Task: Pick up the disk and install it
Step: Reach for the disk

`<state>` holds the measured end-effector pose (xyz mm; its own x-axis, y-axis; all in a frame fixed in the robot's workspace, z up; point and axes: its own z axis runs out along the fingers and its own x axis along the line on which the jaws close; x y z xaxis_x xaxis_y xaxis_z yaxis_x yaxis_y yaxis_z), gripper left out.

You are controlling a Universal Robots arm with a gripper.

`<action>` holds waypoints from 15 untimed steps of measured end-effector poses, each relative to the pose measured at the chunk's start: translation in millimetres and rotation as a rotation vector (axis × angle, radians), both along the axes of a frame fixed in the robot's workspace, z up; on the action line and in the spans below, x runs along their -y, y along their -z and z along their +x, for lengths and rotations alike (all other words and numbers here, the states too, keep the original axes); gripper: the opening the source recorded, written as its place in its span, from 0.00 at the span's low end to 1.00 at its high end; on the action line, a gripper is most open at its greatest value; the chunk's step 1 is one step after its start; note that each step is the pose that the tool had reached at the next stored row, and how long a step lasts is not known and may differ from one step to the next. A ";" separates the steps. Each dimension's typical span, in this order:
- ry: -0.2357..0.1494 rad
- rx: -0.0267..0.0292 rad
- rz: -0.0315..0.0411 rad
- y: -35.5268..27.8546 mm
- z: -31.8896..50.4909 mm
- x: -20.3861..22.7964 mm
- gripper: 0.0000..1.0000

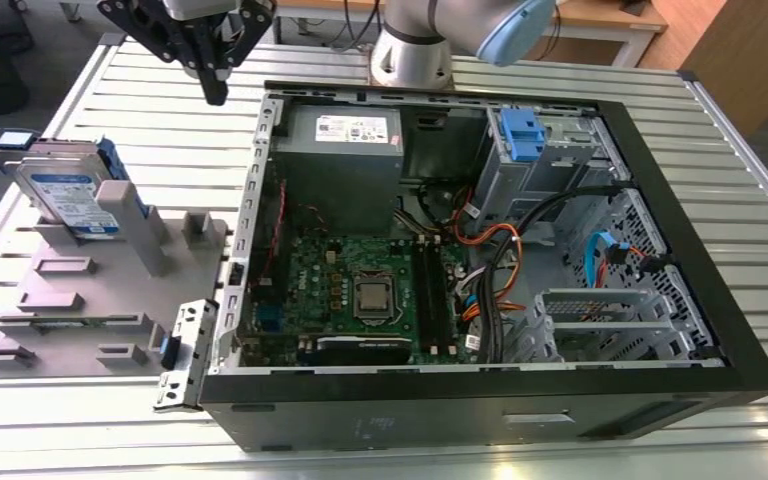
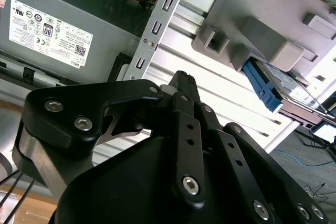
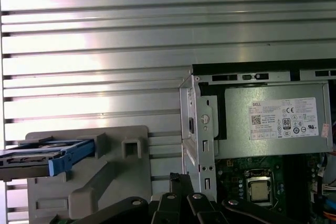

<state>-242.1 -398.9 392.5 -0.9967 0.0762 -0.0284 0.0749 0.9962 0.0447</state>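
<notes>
Closest to the exterior camera is the open computer case (image 1: 491, 405), lying on its side on the slatted metal table (image 1: 758, 180) with its motherboard (image 1: 357, 285) and grey power supply (image 1: 344, 135) exposed. Outside the case, on the exterior view's left, a grey holder (image 1: 91, 300) stands on the table. The disk (image 1: 71, 195) leans upright in it, label outward, blue rails along its edges. The end effector (image 1: 215, 95) hangs above the table just outside the case corner nearest the power supply, fingers together and empty. The disk is well apart from it, farther from the case.

In the second wrist view, the end effector (image 2: 182, 77) shows black fingers drawn together on nothing, its tip over the table strip between the case wall and the holder (image 2: 273, 19). The disk (image 2: 294, 90) juts from the holder on the side away from the case, clear of the fingers.

In the first wrist view, the end effector (image 3: 178, 178) sits beside the case corner, near the power supply (image 3: 278, 124). The disk (image 3: 31, 157) rests in the holder (image 3: 105, 182), away from the case and apart from the fingertips.
</notes>
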 end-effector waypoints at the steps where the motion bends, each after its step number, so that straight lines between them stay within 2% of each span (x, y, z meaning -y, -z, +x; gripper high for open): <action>1: 0.000 0.0000 0.0000 0.0 -0.4 0.0 0.11; 7: 0.000 -0.0001 0.0000 1.2 -6.9 0.0 0.11; 15: 0.000 0.0000 0.0000 3.0 -23.3 0.0 0.11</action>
<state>-265.3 -398.9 389.6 -0.9967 0.0762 -0.0284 0.0749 0.9962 0.0447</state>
